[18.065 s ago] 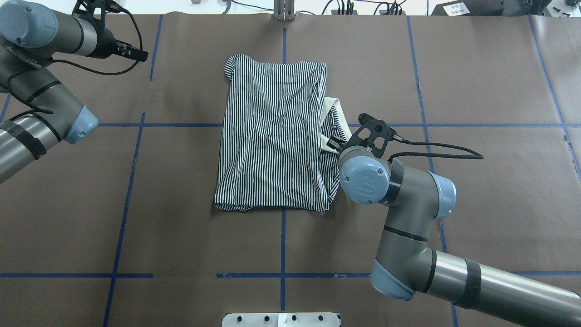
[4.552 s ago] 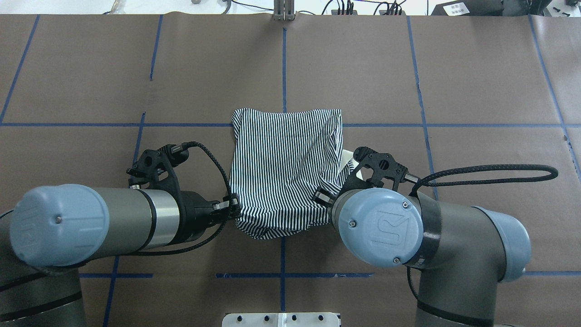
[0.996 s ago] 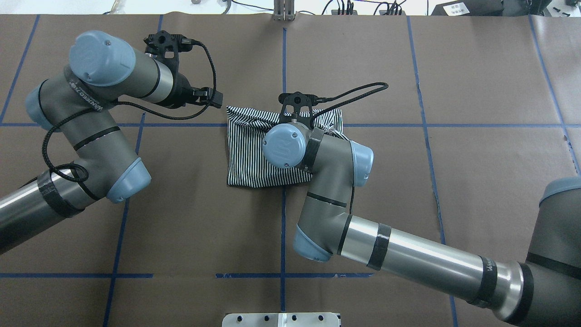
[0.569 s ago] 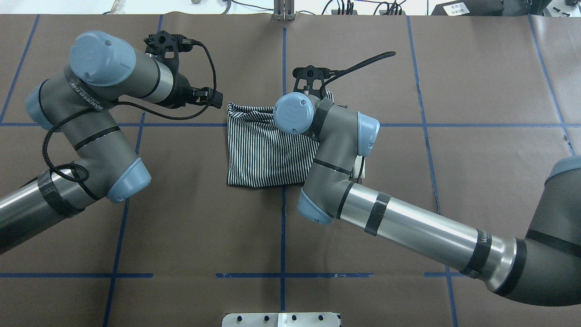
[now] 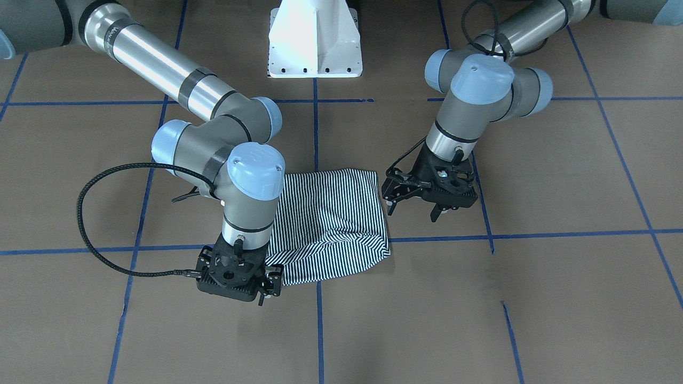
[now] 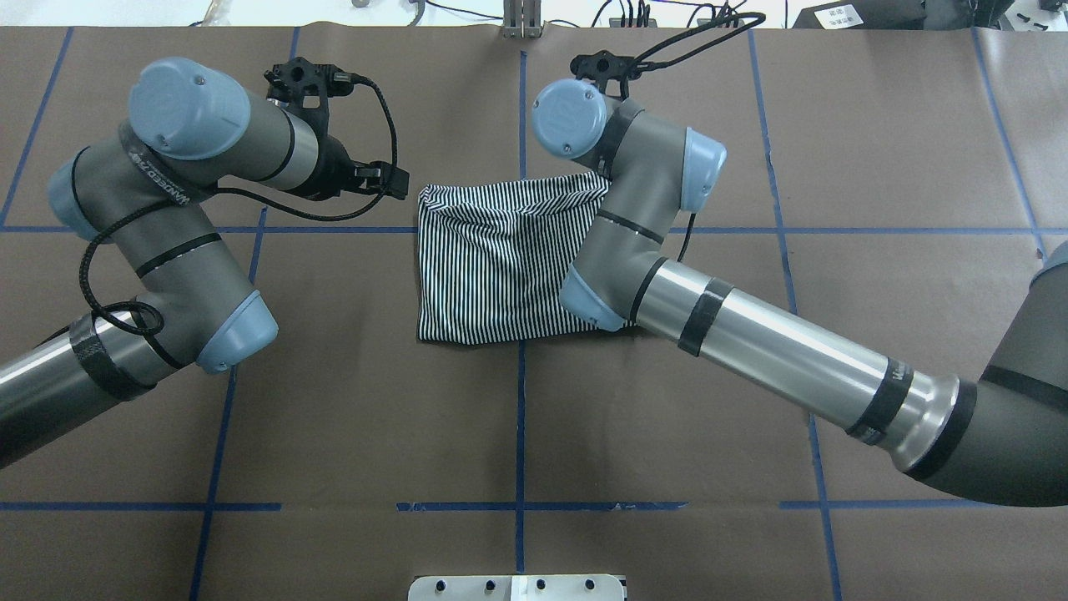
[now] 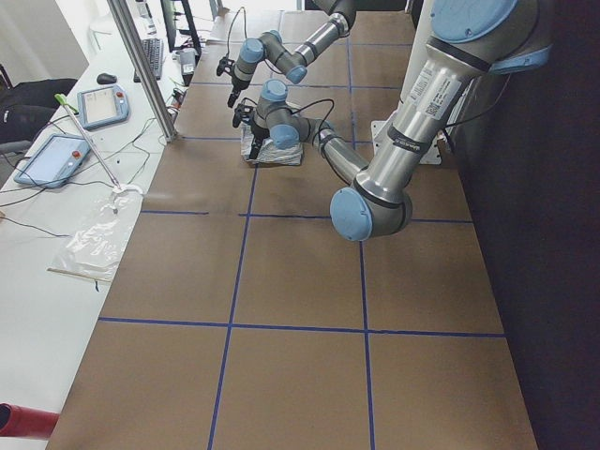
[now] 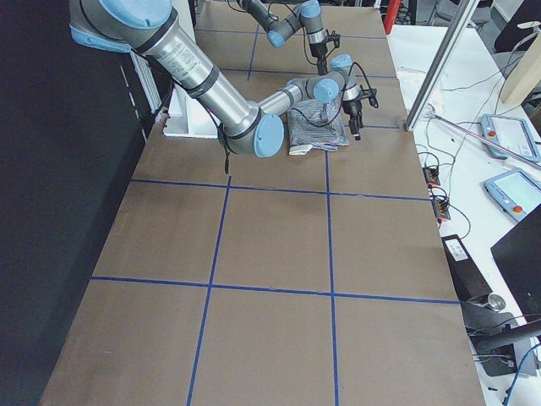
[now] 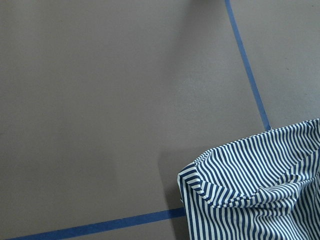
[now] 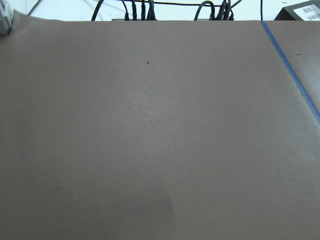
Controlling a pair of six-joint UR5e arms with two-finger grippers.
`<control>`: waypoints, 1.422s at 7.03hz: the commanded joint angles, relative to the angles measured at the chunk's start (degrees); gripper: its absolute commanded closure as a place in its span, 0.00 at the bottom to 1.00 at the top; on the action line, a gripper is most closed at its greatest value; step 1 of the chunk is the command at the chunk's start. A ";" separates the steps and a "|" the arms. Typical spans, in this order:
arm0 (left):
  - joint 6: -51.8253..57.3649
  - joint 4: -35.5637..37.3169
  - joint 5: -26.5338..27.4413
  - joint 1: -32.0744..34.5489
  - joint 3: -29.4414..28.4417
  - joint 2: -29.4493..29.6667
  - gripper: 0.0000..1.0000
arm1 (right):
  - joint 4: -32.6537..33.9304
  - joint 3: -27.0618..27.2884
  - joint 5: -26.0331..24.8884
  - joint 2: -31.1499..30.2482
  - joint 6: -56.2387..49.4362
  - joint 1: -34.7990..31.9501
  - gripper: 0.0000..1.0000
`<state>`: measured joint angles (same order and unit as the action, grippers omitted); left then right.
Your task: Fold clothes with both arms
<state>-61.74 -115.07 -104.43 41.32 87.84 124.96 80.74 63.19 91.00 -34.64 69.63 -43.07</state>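
**Striped polo shirt lies folded on the table between two robot arms**

Front-facing view: the striped polo shirt point(image 5: 331, 224) lies folded into a rough square on the brown-papered table point(image 5: 533, 298), out in front of the white pedestal base point(image 5: 315, 37). The left gripper point(image 5: 412, 209) hangs just beside the shirt's edge on the robot's left side, its jaws spread apart and holding nothing. The right gripper point(image 5: 269, 285) points down at the shirt's corner farthest from the base, on the robot's right. It does not touch the cloth, but I cannot tell whether its jaws are parted.

Overhead view: the shirt sits near the table's middle, over a blue tape line point(image 6: 520, 417). The left arm point(image 6: 167, 209) bends in from the left, its gripper level with the shirt's far left corner and clear of the cloth. The right arm point(image 6: 751, 334) reaches across the shirt's right side and covers that edge. Its wrist hides its gripper.

Side views: the shirt is a small, distant striped patch with both arms bent over it. The grippers are too small to judge.

Left wrist view: a rounded, puckered corner of the shirt fills the lower right, with tape beside it.

Right wrist view: bare brown paper, with cables point(image 10: 135, 10) along the far edge.
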 commanded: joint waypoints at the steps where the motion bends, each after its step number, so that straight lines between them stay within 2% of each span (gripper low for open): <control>1: -3.73 0.11 4.66 -4.30 -7.58 5.89 0.00 | -0.14 4.64 2.51 -2.08 -0.37 -0.44 0.00; 2: -4.69 0.11 7.64 -6.75 -9.69 7.30 0.00 | -0.14 6.49 2.52 -3.75 -0.37 -0.44 0.00; 6: -5.14 -0.07 8.37 -7.48 -16.55 10.82 0.00 | -0.23 7.73 2.52 -4.82 -0.20 -0.09 0.00; 10: -3.31 -0.68 10.04 -3.63 -22.96 13.28 0.00 | -0.32 7.73 2.61 -5.26 -0.55 -0.09 0.00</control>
<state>-66.18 -115.52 -94.60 35.94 66.89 137.41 80.45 70.92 93.57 -39.68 69.19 -43.16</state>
